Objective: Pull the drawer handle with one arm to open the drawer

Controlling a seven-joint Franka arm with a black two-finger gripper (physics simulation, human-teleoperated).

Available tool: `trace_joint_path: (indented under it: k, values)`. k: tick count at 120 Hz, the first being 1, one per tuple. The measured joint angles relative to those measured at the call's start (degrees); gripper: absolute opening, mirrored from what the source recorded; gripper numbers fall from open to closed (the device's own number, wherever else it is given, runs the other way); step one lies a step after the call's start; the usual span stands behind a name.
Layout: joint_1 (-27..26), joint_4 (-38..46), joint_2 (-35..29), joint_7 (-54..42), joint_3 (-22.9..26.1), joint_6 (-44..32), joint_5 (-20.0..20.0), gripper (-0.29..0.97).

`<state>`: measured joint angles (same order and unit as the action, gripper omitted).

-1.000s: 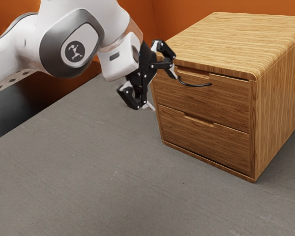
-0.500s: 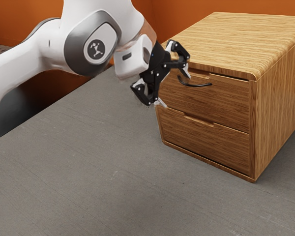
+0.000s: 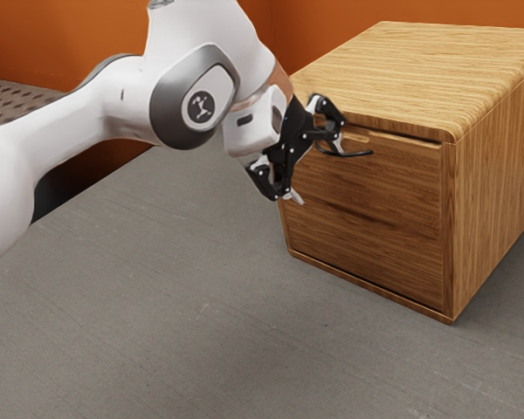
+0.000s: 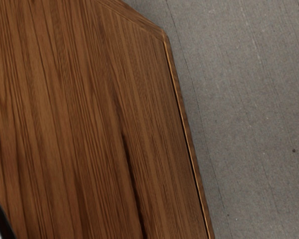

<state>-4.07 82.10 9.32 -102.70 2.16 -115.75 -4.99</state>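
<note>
Projecting from the upper drawer (image 3: 384,175) of the cabinet (image 3: 419,70), the handle (image 3: 354,154) is a thin dark bow set high on that front, near the cabinet's front corner. The drawer front stands slightly out from the cabinet face, so the drawer reads as just starting to open. The lower drawer (image 3: 367,240) lies directly beneath it.

The gripper (image 3: 314,166) is at the cabinet's front corner, spread wide. One finger (image 3: 330,118) is at the handle's near end, by the cabinet's top edge. The other finger (image 3: 278,182) is lower, just off the corner. Nothing is pinched between them.

The arm (image 3: 113,113) reaches to the cabinet from the exterior view's left. The cabinet stands on the grey bench (image 3: 175,305).

The wrist view shows the cabinet's wood front (image 4: 65,124) close up, bordered by the bench (image 4: 249,99).
</note>
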Motion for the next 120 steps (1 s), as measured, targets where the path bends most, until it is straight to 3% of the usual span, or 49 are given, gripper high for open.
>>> trace_joint_path:
  k: [32,54,79,87,114,120]
  values:
    - [1.3,3.5,-3.5,1.3,-0.2,-1.4,0.0,0.63]
    - [1.2,6.6,-4.3,3.5,-0.2,-2.6,0.0,0.75]
    - [0.9,10.9,-8.1,5.4,-0.4,-3.3,-0.1,0.66]
    - [0.7,11.1,-7.7,5.9,-0.6,-3.4,-0.1,0.78]
    - [0.2,11.2,-7.4,7.2,-1.0,-3.4,-0.2,0.84]
    - [0.4,11.3,-7.4,7.4,-0.6,-3.4,-0.3,0.75]
